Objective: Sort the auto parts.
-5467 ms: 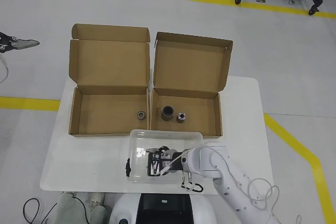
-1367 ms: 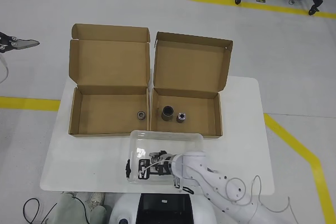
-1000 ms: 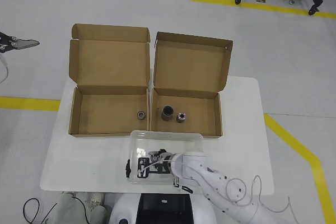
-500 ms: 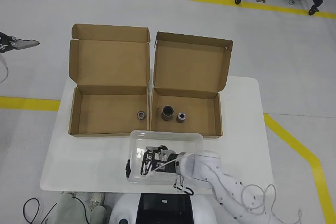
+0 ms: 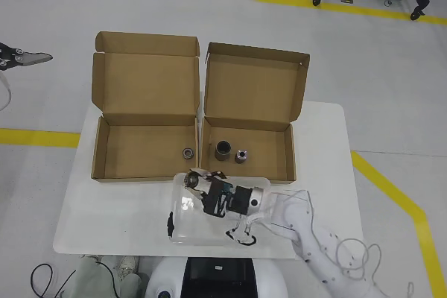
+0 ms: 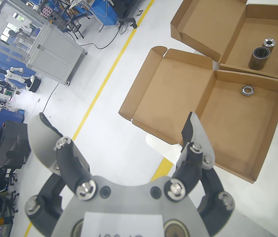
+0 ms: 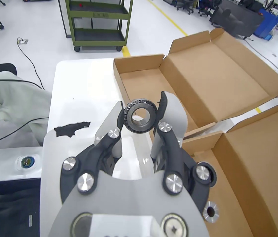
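My right gripper (image 7: 141, 107) is shut on a ribbed steel bearing ring (image 7: 141, 117), held above the far left part of the clear plastic tray (image 5: 180, 227). In the top view that gripper (image 5: 197, 182) hangs just short of the left cardboard box (image 5: 134, 160). A second bearing ring (image 5: 186, 152) lies in this box. The right cardboard box (image 5: 272, 160) holds a dark sleeve (image 5: 223, 150) and a small silver bushing (image 5: 241, 156). My left gripper (image 6: 115, 122) is open and holds nothing, high over the floor left of the table, with both boxes ahead of it.
Both box lids (image 5: 145, 71) stand open at the back. A black scrap (image 5: 170, 222) sticks out at the tray's left side. The white table (image 5: 320, 171) has bare room to the right of the boxes and the tray. The right arm covers much of the tray.
My right gripper has lifted out of the tray with the bearing ring in it and swung up towards the boxes. The parts in the boxes have not moved.
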